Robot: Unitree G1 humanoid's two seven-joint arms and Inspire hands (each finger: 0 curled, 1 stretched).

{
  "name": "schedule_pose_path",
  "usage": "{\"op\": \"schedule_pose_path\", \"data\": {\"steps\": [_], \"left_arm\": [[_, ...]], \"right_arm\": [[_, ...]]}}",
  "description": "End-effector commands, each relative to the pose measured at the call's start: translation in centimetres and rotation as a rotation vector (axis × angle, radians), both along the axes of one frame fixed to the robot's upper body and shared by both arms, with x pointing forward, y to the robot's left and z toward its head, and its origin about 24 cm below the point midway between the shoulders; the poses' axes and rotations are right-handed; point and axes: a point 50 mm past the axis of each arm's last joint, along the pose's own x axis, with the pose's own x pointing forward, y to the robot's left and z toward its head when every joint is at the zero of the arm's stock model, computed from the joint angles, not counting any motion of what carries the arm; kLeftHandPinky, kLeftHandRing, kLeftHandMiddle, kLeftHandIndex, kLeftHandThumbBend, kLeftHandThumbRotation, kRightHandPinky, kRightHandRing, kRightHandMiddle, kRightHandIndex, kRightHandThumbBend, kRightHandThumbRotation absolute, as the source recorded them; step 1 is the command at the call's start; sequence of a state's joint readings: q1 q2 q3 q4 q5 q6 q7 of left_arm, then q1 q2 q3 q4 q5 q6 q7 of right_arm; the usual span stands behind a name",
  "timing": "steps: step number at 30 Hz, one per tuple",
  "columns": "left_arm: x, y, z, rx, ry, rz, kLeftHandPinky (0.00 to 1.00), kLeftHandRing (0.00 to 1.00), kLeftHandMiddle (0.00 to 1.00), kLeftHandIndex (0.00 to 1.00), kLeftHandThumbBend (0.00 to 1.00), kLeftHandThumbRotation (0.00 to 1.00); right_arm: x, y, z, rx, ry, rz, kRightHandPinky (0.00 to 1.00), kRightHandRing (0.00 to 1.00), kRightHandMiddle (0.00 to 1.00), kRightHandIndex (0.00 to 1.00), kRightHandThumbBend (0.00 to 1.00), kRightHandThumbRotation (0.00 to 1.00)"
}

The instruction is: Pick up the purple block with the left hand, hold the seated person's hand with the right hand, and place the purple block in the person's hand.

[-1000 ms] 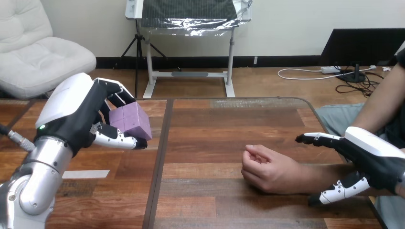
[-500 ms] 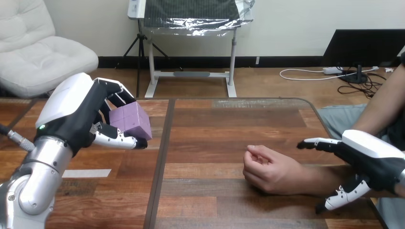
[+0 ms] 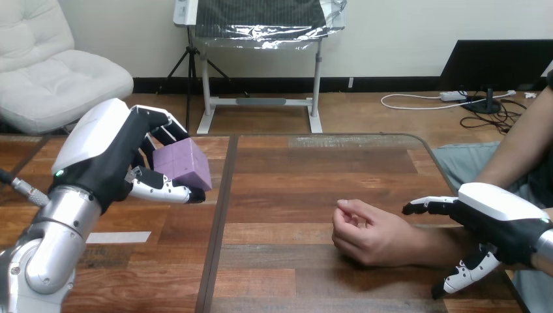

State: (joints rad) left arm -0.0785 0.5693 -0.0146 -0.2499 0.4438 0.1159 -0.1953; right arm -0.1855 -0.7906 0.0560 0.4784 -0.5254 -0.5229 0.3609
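Note:
My left hand (image 3: 107, 156) is raised above the table's left part, its fingers and thumb curled round the purple block (image 3: 184, 164). The person's hand (image 3: 368, 235) rests on the table at centre right, loosely curled, its forearm running to the right. My right hand (image 3: 499, 218) hovers over that forearm near the wrist. Its fingers (image 3: 430, 206) reach out on the far side and its thumb (image 3: 466, 275) hangs on the near side. It is open and not closed on the arm.
The wooden table (image 3: 306, 176) has a dark seam (image 3: 218, 222) running front to back left of centre. A strip of pale tape (image 3: 117, 237) lies on the table near my left arm. The table's right corner is rounded beside the person.
My right hand has slid a little lower and toward the near side along the person's forearm. My left hand has stayed at the same height with the purple block. The person's hand stays put.

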Motion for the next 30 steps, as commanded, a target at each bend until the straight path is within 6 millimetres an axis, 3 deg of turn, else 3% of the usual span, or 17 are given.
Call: {"op": "schedule_pose_path", "data": {"steps": [1, 12, 30], "left_arm": [[0.3, -0.1, 1.8, -0.004, -0.083, -0.011, 0.31, 0.38, 0.44, 0.45, 0.69, 0.00], [0.3, -0.1, 1.8, -0.010, -0.075, -0.011, 0.29, 0.36, 0.43, 0.45, 0.69, 0.00], [0.2, -0.1, 1.9, -0.019, -0.087, -0.026, 0.27, 0.34, 0.42, 0.45, 0.70, 0.00]], "right_arm": [[1.1, 0.1, 0.8, -0.046, -0.049, -0.002, 0.88, 0.86, 0.86, 0.85, 1.00, 0.15], [1.3, 0.5, -0.3, -0.086, -0.055, -0.012, 0.82, 0.82, 0.82, 0.81, 1.00, 0.12], [1.9, 1.3, -2.0, -0.160, 0.001, -0.036, 0.69, 0.79, 0.80, 0.78, 0.89, 0.14]]}}
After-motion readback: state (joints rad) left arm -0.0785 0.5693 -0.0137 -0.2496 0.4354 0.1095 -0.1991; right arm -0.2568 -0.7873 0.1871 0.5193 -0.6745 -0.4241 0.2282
